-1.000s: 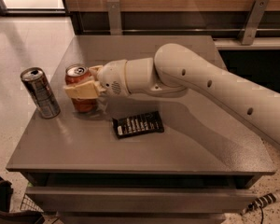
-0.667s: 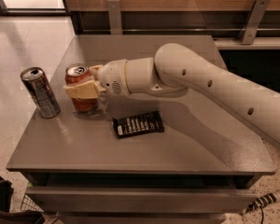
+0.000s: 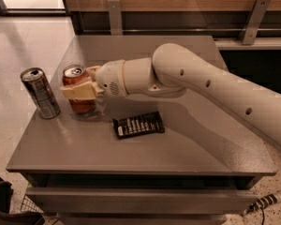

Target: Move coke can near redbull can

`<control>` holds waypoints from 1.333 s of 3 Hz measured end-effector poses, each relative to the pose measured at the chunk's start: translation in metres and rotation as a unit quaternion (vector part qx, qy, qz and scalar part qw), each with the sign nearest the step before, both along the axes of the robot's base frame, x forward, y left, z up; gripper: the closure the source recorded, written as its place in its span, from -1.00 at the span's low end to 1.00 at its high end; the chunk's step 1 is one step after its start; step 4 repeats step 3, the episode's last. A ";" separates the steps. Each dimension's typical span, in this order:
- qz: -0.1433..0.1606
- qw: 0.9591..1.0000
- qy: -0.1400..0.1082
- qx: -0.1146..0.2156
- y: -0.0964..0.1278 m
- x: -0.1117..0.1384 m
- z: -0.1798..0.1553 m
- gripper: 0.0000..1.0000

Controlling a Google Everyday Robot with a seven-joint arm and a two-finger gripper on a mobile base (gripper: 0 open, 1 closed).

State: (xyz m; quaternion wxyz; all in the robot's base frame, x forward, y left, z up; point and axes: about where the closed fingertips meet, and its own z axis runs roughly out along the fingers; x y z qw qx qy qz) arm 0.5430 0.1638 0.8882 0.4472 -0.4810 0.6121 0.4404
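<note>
Gripper [image 3: 78, 82] apparently opening around the coke can [image 3: 82, 105], near the redbull can [image 3: 41, 93]; any further push that way could topple the slim can.

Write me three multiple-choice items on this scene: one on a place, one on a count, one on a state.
1. Where does the redbull can stand?
A. To the picture's left of the coke can, apart from it
B. Lying on top of the coke can
C. On the floor

2. How many cans stand on the table?
A. One
B. Two
C. Four

3. What is the gripper doing?
A. Hanging open over the table's far edge
B. Opening around the upright coke can, a finger on each side
C. Holding the redbull can

Answers:
1 A: a strip of bare table shows between the two cans.
2 B: only the red can and the slim silver one are there.
3 B: its fingers flank the red can at the table's left part.
</note>
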 end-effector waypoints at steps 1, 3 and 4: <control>0.003 1.000 0.000 0.000 0.003 -0.002 0.000 -0.88; 0.004 1.000 0.000 0.000 0.004 -0.002 0.001 -1.00; 0.004 1.000 0.000 0.000 0.004 -0.002 0.001 -1.00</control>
